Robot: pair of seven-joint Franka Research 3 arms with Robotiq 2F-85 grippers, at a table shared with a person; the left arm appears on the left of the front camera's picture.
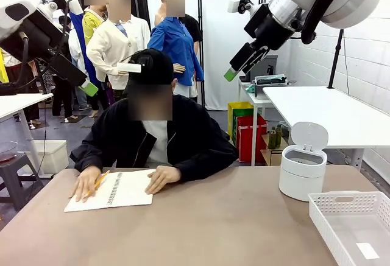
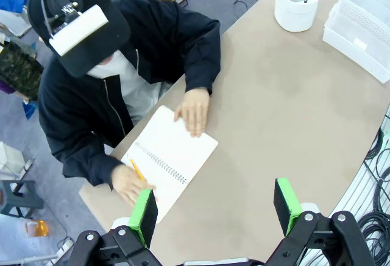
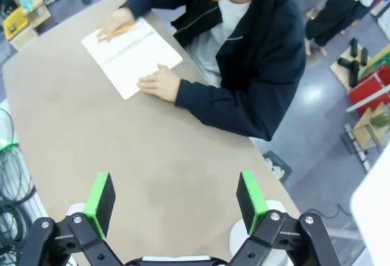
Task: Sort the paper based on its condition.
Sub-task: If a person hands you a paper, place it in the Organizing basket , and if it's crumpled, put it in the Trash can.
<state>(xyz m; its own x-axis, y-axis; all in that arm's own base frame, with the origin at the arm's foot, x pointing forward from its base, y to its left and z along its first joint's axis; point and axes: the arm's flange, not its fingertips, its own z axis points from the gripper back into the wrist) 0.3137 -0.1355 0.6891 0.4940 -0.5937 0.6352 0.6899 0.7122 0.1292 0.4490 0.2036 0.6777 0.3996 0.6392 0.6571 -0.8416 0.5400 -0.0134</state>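
The paper is in view. A person sits at the far side of the table, both hands on a white spiral-bound notebook (image 1: 122, 190) (image 2: 173, 159) (image 3: 131, 53), one hand holding a yellow pencil (image 1: 97, 184). My left gripper (image 1: 89, 87) (image 2: 216, 211) hangs high above the table's left side, open, with nothing between its green pads. My right gripper (image 1: 230, 74) (image 3: 175, 200) is raised high on the right, also open and holding nothing.
A round white bin (image 1: 303, 171) (image 2: 297, 4) with its lid up stands at the table's right. Beside it, at the near right corner, sits a white perforated tray (image 1: 356, 217) (image 2: 359, 28) holding a small flat white slip (image 1: 367, 251).
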